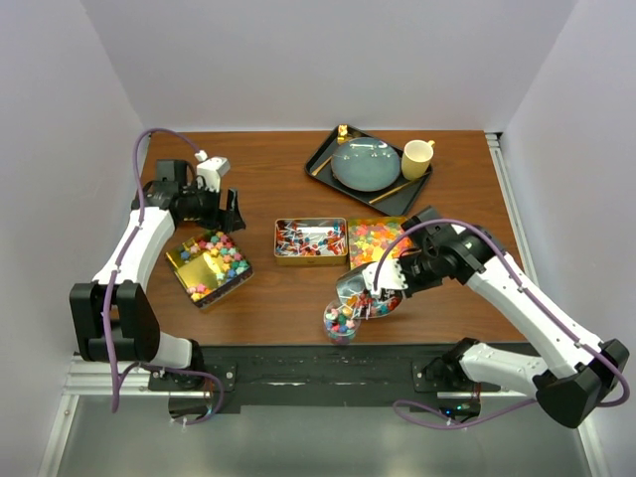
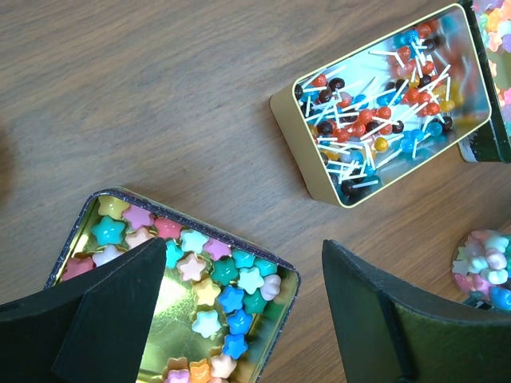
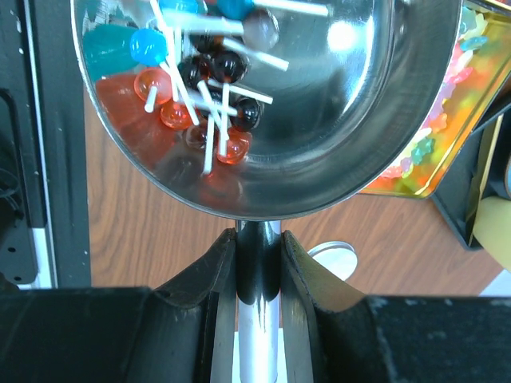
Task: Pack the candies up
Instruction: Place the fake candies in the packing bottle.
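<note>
**Top view:** The left end effector [image 1: 231, 211] is hovering with its jaws spread wide over the star candies [image 1: 221, 248] in the left tin [image 1: 186, 256] on the counter [image 1: 268, 169]. The right end effector [image 1: 391, 281] is clamping a metal scoop [image 1: 358, 290] above the glass jar [image 1: 341, 320].

**Left wrist view:** Lollipops [image 2: 383, 96] are filling the neighbouring tin [image 2: 291, 104].

**Right wrist view:** The closed fingers [image 3: 200, 279] are gripping the scoop handle [image 3: 257, 335], and more lollipops are lying in the scoop bowl [image 3: 343, 120].

- Left arm [image 1: 139, 248] reaches forward, bent at the elbow; left gripper [image 1: 232, 211] points down, its jaws wide apart and holding nothing.
- Right arm [image 1: 517, 293] angles inward; right gripper [image 3: 257, 255] is clamped on a scoop [image 3: 351, 120] handle.
</note>
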Controlling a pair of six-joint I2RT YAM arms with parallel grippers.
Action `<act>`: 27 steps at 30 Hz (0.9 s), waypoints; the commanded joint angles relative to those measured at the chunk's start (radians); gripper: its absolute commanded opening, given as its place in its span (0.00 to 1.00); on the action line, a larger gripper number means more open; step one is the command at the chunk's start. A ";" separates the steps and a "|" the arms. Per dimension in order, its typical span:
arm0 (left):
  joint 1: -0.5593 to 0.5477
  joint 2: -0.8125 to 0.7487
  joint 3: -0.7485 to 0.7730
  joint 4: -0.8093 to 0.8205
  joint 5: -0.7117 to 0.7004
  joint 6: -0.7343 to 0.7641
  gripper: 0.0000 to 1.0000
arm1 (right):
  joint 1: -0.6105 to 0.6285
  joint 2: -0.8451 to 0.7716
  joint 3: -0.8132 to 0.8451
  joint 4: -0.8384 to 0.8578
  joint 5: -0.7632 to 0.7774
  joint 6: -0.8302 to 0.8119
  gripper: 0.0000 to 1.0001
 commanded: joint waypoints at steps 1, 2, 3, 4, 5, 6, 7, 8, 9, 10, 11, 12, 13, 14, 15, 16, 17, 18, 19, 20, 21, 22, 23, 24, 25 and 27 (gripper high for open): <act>0.013 -0.033 -0.010 0.033 0.012 -0.018 0.83 | 0.020 -0.012 0.005 0.022 0.033 0.008 0.00; 0.016 -0.033 -0.010 0.033 0.014 -0.019 0.83 | 0.023 -0.011 0.005 0.024 0.039 0.010 0.00; 0.016 -0.033 -0.010 0.033 0.014 -0.019 0.83 | 0.026 -0.009 0.007 0.024 0.044 0.010 0.00; 0.017 -0.031 -0.010 0.033 0.015 -0.021 0.83 | 0.033 -0.003 0.010 0.019 0.057 0.008 0.00; 0.016 -0.033 -0.010 0.035 0.017 -0.022 0.83 | 0.039 0.000 0.013 0.011 0.065 0.007 0.00; 0.017 -0.031 -0.010 0.035 0.017 -0.022 0.83 | 0.043 0.003 0.015 0.008 0.073 0.005 0.00; 0.019 -0.033 -0.010 0.036 0.018 -0.024 0.83 | 0.050 0.005 0.018 0.004 0.079 -0.002 0.00; 0.019 -0.031 -0.010 0.038 0.020 -0.025 0.83 | 0.053 0.005 0.019 -0.004 0.091 -0.005 0.00; 0.019 -0.033 -0.010 0.038 0.020 -0.027 0.83 | 0.058 0.006 0.021 -0.006 0.099 -0.007 0.00; 0.019 -0.033 -0.010 0.039 0.020 -0.027 0.83 | 0.066 0.005 0.024 -0.009 0.102 -0.013 0.00; 0.022 -0.033 -0.010 0.039 0.021 -0.027 0.83 | 0.069 0.011 0.025 -0.015 0.102 -0.015 0.00; 0.020 -0.031 -0.010 0.041 0.021 -0.030 0.83 | 0.072 0.011 0.027 -0.019 0.119 -0.016 0.00; 0.020 -0.033 -0.010 0.041 0.021 -0.030 0.83 | 0.079 0.012 0.031 -0.024 0.120 -0.018 0.00; 0.020 -0.033 -0.010 0.041 0.023 -0.028 0.83 | 0.082 0.014 0.034 -0.029 0.131 -0.019 0.00; 0.022 -0.033 -0.010 0.043 0.023 -0.031 0.83 | 0.087 0.016 0.035 -0.030 0.136 -0.019 0.00; 0.022 -0.034 -0.010 0.043 0.023 -0.031 0.83 | 0.096 0.016 0.039 -0.032 0.142 -0.022 0.00; 0.022 -0.034 -0.010 0.044 0.024 -0.031 0.83 | 0.101 0.016 0.039 -0.036 0.146 -0.022 0.00; 0.022 -0.036 -0.010 0.044 0.026 -0.034 0.83 | 0.105 0.019 0.041 -0.041 0.162 -0.022 0.00; 0.022 -0.034 -0.008 0.044 0.027 -0.036 0.83 | 0.116 0.022 0.045 -0.044 0.166 -0.021 0.00; 0.022 -0.036 -0.008 0.046 0.027 -0.036 0.83 | 0.121 0.023 0.050 -0.050 0.173 -0.019 0.00; 0.023 -0.037 -0.007 0.046 0.029 -0.039 0.83 | 0.125 0.031 0.053 -0.055 0.183 -0.018 0.00; 0.023 -0.037 -0.007 0.046 0.031 -0.041 0.83 | 0.135 0.035 0.062 -0.056 0.188 -0.015 0.00; 0.023 -0.037 -0.007 0.047 0.031 -0.041 0.83 | 0.138 0.040 0.065 -0.065 0.196 -0.013 0.00; 0.022 -0.039 -0.007 0.047 0.031 -0.042 0.83 | 0.147 0.046 0.071 -0.068 0.202 -0.010 0.00; 0.023 -0.039 -0.007 0.047 0.031 -0.045 0.83 | 0.148 0.049 0.074 -0.072 0.212 -0.009 0.00; 0.025 -0.039 -0.007 0.049 0.032 -0.044 0.83 | 0.159 0.057 0.084 -0.076 0.225 -0.002 0.00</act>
